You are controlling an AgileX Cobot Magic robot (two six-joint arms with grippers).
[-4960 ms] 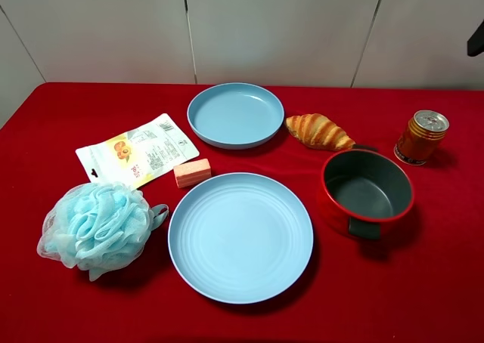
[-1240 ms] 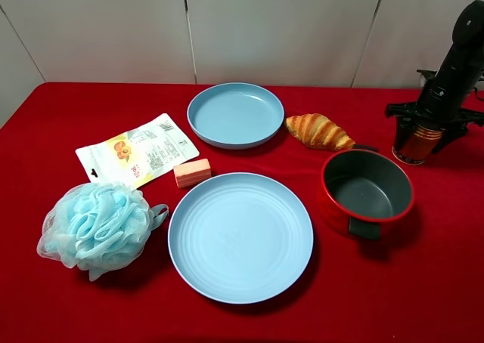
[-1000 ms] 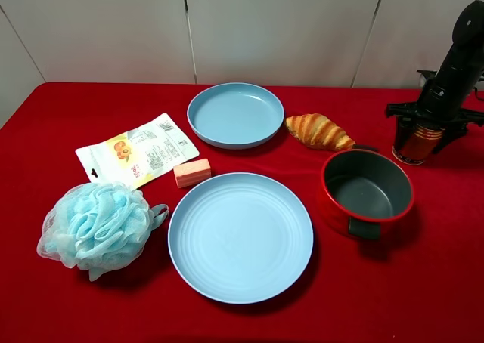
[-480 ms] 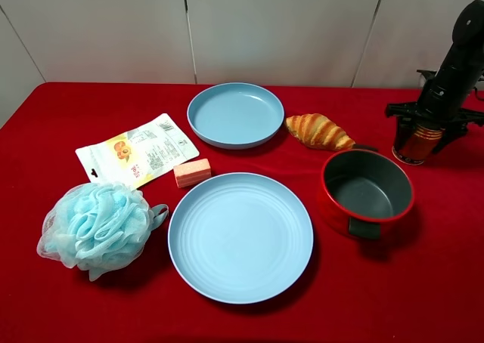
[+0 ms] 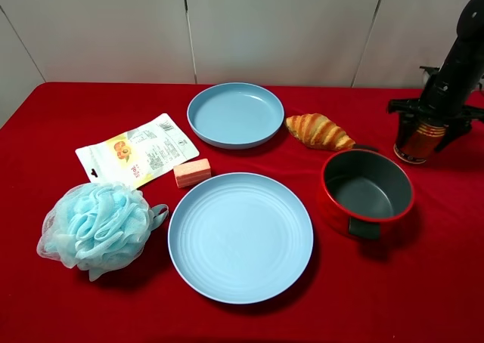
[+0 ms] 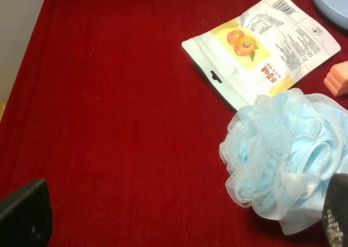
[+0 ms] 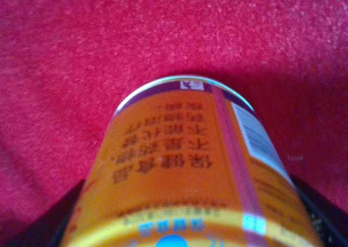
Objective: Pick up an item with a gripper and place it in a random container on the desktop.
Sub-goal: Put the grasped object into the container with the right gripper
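what changed: five seconds ago the can (image 5: 418,140) stood alone at the far right. Now the right gripper (image 5: 429,118) sits over its top, and in the last half second both crept up and right a hair.
right hand: fingers pressed to both sides of the can, closed as far as the can allows. The wrist view is basically orange label against red cloth.
left hand: the left gripper (image 6: 179,220) is spread wide with nothing in it, over by the blue bath pouf (image 6: 288,154).
can location: barely off the red desktop (image 5: 423,282) if at all, just behind the pot (image 5: 330,204), well right of the croissant (image 5: 319,131).
meaning: I'd say the grab is done and the lift is starting. Only a short carry to the pot is left.
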